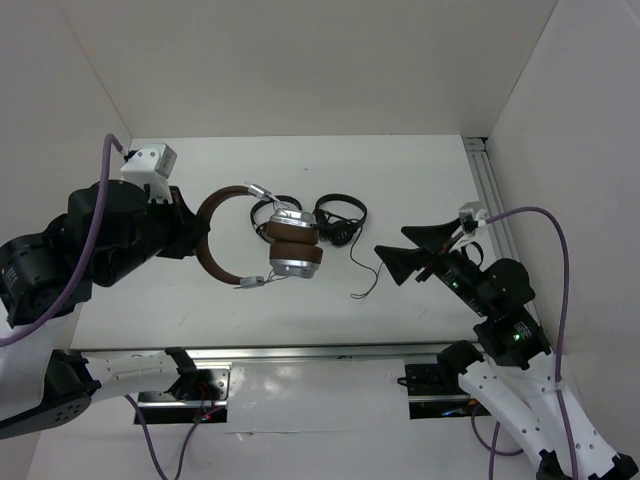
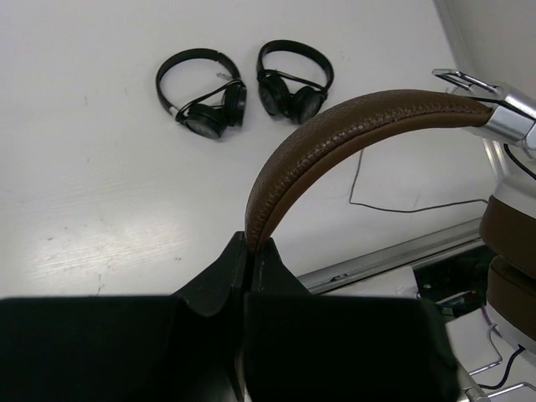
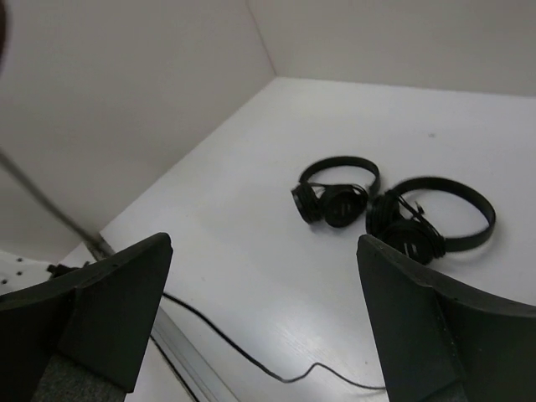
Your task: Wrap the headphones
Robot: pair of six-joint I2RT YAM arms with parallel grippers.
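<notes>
The headphones have a brown headband and silver earcups with brown pads; they are held above the table's middle. My left gripper is shut on the headband, which arcs up from between its fingers in the left wrist view. The earcups show at that view's right edge. The thin black cable hangs in the air to the right of the earcups. It also shows in the right wrist view. My right gripper is open and empty just right of the cable, above the table.
Two small all-black headphones lie behind the brown ones: one in the open, one partly hidden by the earcups. A metal rail runs along the near edge and another along the right. White walls enclose the table.
</notes>
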